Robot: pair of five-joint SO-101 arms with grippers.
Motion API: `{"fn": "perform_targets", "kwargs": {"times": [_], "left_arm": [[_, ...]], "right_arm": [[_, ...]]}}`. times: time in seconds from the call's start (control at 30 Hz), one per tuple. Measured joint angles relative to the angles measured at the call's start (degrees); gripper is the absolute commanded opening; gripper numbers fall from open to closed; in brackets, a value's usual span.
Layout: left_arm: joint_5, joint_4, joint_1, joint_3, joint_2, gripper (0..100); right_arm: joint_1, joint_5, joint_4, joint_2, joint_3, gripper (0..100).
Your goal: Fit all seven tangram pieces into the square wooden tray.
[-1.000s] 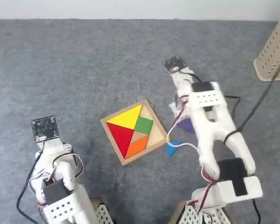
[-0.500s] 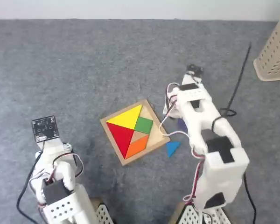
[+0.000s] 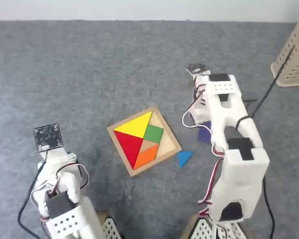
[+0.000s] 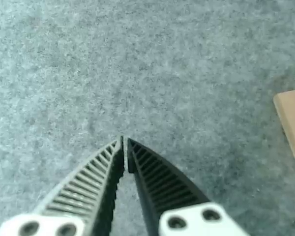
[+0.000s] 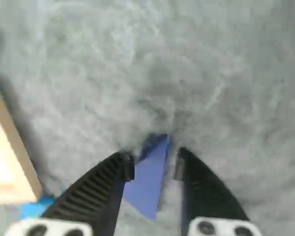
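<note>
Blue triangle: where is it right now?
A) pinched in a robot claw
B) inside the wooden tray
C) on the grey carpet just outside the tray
C: the blue triangle lies on the carpet just off the tray, with nothing holding it.

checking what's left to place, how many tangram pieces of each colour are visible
yellow piece: 1
red piece: 1
green piece: 1
orange piece: 1
light blue piece: 1
violet-blue piece: 1
total: 6; the tan patch in the tray may be bare wood
</note>
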Motion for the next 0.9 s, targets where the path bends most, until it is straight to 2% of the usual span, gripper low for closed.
{"fn": "perform_targets", "kwargs": {"times": [0.1,0.17,0.27,0.4,0.57,0.73,0.9], "left_arm": [[0.00,0.00,0.00,0.00,0.00,1],[0.00,0.00,0.00,0.00,0.00,1],[0.00,0.00,0.00,0.00,0.00,1],[0.00,0.00,0.00,0.00,0.00,1],[0.00,0.00,0.00,0.00,0.00,1],[0.00,0.00,0.00,0.00,0.00,1],[0.00,0.00,0.00,0.00,0.00,1]], "right_arm": [[0.26,8.88,0.35,0.00,0.00,10.6],[0.44,11.60,0.35,0.00,0.00,10.7],[0.44,12.22,0.35,-3.43,2.64,11.0],[0.35,12.13,-2.37,-15.56,12.66,11.6],[-3.60,10.29,-6.15,-29.19,27.60,19.9],[-5.27,10.02,-8.88,-30.33,32.53,24.8],[-4.40,9.93,-9.32,-24.62,32.44,28.8]]}}
